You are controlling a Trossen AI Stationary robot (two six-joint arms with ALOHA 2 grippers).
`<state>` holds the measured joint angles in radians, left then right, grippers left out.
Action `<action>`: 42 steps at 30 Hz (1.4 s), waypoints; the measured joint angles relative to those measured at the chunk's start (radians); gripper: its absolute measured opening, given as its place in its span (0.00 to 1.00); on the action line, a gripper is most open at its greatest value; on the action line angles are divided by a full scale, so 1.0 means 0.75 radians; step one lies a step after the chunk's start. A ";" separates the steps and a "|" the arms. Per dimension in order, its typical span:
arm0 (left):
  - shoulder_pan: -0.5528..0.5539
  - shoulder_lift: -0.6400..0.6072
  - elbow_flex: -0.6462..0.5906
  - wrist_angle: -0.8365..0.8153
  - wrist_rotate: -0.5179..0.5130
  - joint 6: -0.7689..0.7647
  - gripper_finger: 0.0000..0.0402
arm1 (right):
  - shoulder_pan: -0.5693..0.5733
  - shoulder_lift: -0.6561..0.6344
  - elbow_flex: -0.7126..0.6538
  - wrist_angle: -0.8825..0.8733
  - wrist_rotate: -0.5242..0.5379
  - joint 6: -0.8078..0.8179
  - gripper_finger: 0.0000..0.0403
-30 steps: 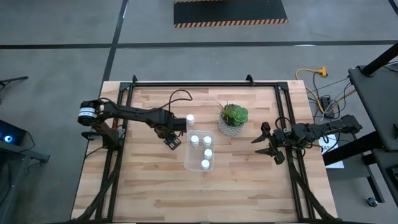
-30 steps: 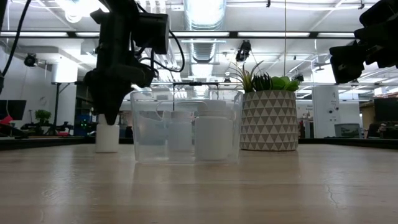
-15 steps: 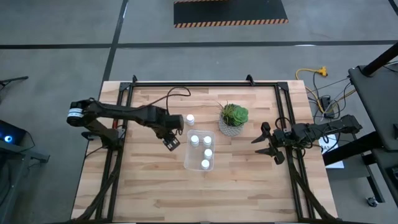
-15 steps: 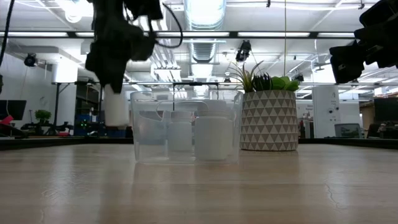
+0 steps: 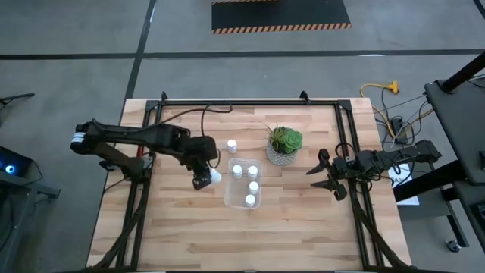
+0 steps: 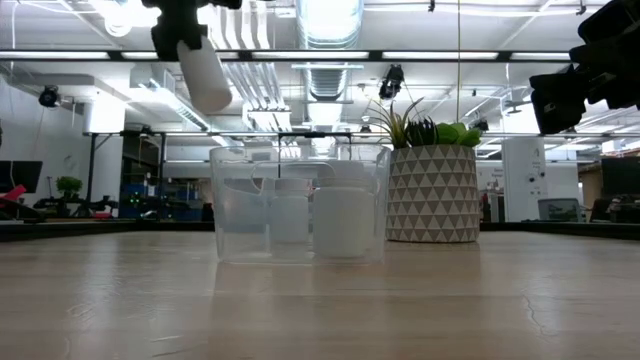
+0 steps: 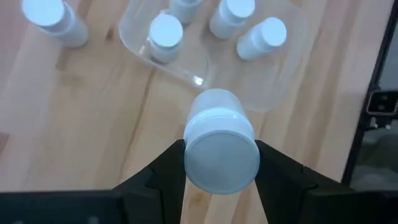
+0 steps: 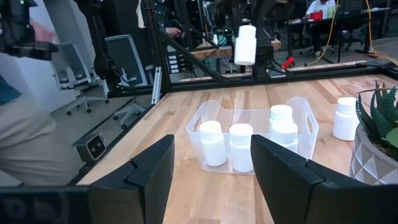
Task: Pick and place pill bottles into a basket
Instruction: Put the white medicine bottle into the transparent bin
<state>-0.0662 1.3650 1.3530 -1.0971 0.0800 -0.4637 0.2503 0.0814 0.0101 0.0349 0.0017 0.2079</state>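
My left gripper (image 5: 206, 179) is shut on a white pill bottle (image 7: 221, 140), high above the table just left of the basket; the bottle also shows in the low view (image 6: 205, 75). The basket (image 5: 244, 183) is a clear tub with several white bottles standing in it. One more bottle (image 5: 232, 144) stands on its base on the table beyond the basket. My right gripper (image 5: 322, 173) is open and empty at the table's right side, above the table. My left gripper pinches the bottle's cap end (image 7: 193, 155) between its two fingers, one on each side. The fingers slant down toward the basket. The bottle is lifted clear and tilted, its base end (image 6: 216, 100) pointing down and toward the basket.
A grey patterned pot with a green succulent (image 5: 285, 145) stands right of the basket's far end. Black rails (image 5: 227, 101) run along the table's far edge and sides. Bare wood lies in front of the basket.
My left gripper has risen with the pill bottle, which stood on the table left of the basket a second ago. The bottle is now lifted high above the basket's rim and has tipped from upright to slanted. My right arm has kept still.
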 joint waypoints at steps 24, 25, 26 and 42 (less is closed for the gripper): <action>-0.026 0.464 0.393 -0.124 -0.011 0.342 0.36 | 0.000 -0.001 0.000 0.000 0.000 0.000 0.50; -0.025 0.470 0.390 -0.124 -0.015 0.353 0.36 | 0.000 -0.001 0.000 0.000 -0.001 0.000 0.50; -0.026 0.479 0.385 -0.120 -0.026 0.359 0.36 | 0.000 -0.001 0.000 -0.001 -0.001 0.000 0.50; -0.027 0.654 0.367 -0.015 -0.055 0.397 0.36 | 0.000 0.000 0.000 -0.001 0.000 -0.001 0.50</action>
<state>-0.0864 1.8559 1.6279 -1.1080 0.0391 -0.1661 0.2504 0.0814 0.0101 0.0343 0.0017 0.2070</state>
